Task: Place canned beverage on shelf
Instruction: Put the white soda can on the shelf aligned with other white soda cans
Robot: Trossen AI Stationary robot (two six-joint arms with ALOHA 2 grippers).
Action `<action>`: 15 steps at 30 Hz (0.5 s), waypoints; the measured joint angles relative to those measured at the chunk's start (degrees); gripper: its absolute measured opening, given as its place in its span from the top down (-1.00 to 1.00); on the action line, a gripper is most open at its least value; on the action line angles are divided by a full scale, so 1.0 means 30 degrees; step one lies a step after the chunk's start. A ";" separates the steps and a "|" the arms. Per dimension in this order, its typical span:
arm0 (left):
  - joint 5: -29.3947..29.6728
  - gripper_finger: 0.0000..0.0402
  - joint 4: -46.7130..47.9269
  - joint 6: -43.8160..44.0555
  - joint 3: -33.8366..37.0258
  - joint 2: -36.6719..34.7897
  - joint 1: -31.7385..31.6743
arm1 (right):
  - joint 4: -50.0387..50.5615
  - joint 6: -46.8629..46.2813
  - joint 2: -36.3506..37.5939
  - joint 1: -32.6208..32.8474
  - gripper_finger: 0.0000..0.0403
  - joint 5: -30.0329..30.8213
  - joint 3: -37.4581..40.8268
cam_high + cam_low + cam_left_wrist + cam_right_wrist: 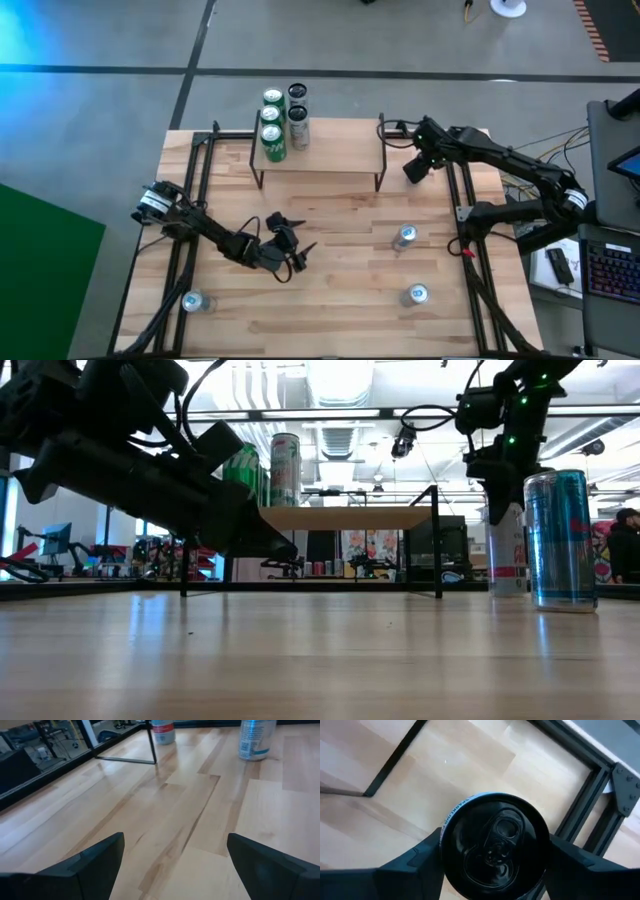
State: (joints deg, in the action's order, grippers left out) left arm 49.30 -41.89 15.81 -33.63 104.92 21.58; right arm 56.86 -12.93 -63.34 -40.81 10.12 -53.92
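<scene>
The shelf (318,150) stands at the table's far middle on thin black legs, and it shows in the low view (345,517). Several green and black cans (273,125) stand on its left part. My right gripper (418,165) is just right of the shelf, shut on a black-topped can (495,845). My left gripper (290,248) is open and empty low over the table's near left, with nothing between its fingers in the left wrist view (175,842). My right gripper pinches the can's upper side wall (451,827) between its two fingers (415,865), one on each side. The fingers come from above, pointing down. The can is upright with its top toward the camera. The low view shows the gripper (500,470) above shelf height.
A white-and-pink can (403,237) and a blue can (416,294) stand on the table's right half. Another can (195,300) is at the near left corner. Black frame rails (465,200) run along both table sides. A shelf leg (390,765) is close to the held can.
</scene>
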 joint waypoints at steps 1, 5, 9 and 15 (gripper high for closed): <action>0.0226 -0.69 0.0000 0.0000 0.0000 0.0000 0.0000 | 0.0157 -0.0154 0.0085 0.0095 -0.21 -0.0257 -0.0020; 0.0364 -0.69 0.0007 -0.0007 0.0000 -0.0007 0.0000 | 0.1646 -0.1125 0.0610 0.0869 -0.24 -0.1673 -0.0465; 0.0392 -0.69 0.0007 -0.0015 0.0000 -0.0007 -0.0006 | 0.2237 -0.2281 0.1538 0.2260 -0.26 -0.1499 -0.1188; 0.0796 -0.69 0.0007 -0.0015 0.0000 -0.0007 -0.0015 | 0.2203 -0.4910 0.2552 0.5526 -0.27 -0.1418 -0.1748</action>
State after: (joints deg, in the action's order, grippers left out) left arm 51.69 -41.87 15.77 -33.63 104.90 21.54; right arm 63.47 -27.66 -55.68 -24.23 5.87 -59.17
